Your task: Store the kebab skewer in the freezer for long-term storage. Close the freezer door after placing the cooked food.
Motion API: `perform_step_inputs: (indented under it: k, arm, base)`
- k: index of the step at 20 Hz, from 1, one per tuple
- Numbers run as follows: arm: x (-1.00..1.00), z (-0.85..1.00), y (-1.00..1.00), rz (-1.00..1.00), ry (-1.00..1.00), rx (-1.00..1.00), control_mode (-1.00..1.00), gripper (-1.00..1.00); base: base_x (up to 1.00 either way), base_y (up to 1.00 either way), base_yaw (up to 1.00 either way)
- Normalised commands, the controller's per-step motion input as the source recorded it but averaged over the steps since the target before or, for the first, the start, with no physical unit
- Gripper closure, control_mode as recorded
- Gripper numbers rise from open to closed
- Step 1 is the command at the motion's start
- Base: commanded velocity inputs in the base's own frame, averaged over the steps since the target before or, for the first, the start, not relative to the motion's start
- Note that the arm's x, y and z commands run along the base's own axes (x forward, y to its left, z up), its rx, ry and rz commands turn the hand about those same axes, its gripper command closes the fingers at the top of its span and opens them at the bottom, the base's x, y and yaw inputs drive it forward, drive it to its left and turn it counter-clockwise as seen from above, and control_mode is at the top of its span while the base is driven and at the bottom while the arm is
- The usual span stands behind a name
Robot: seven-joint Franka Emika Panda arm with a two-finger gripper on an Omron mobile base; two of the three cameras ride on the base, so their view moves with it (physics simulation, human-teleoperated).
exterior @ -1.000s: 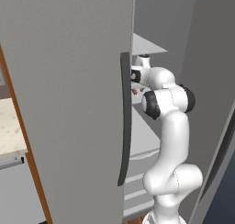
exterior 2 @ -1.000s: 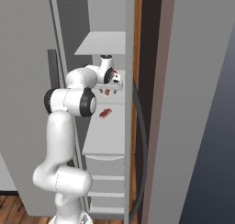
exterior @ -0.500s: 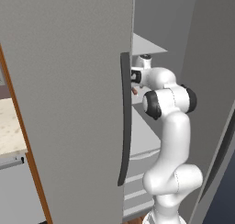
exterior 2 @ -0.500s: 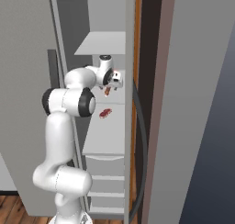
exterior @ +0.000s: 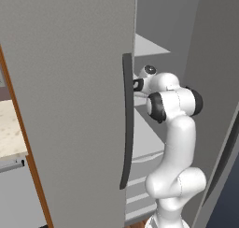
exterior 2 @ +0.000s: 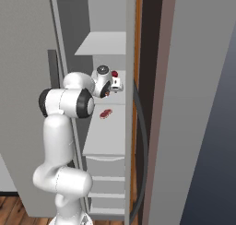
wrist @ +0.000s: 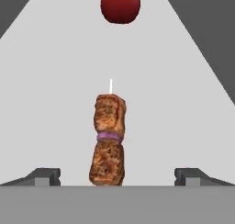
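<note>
Wood plank floor (exterior 2: 11,205) below, a pale stone counter (exterior: 9,133) at left, and a tall brown side panel (exterior 2: 159,104).

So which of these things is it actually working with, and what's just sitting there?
Part of the job:
- skewer, lying on the white shelf, fingers open either side of it
- freezer, its door open

Just lying about:
- red round item further back on that shelf
- drawers below
- wooden cabinet edge beside the freezer
</note>
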Motion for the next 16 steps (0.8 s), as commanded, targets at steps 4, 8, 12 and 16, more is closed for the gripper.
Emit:
perform_step_inputs:
  k: [4, 8, 12, 16]
  arm:
    - [-0.12, 0.05, 0.0, 0.0, -0.02, 0.0, -1.0, -1.0]
    - [-0.42, 0.22, 0.0, 0.0, -0.07, 0.0, -1.0, -1.0]
    - [-0.5, 0.31, 0.0, 0.0, -0.07, 0.0, -1.0, -1.0]
    - [-0.61, 0.28, 0.0, 0.0, -0.07, 0.0, -1.0, -1.0]
  base:
    - [0.0, 0.0, 0.0]
    - [0.0, 0.0, 0.0]
    - [0.0, 0.0, 0.0]
    - [0.0, 0.0, 0.0]
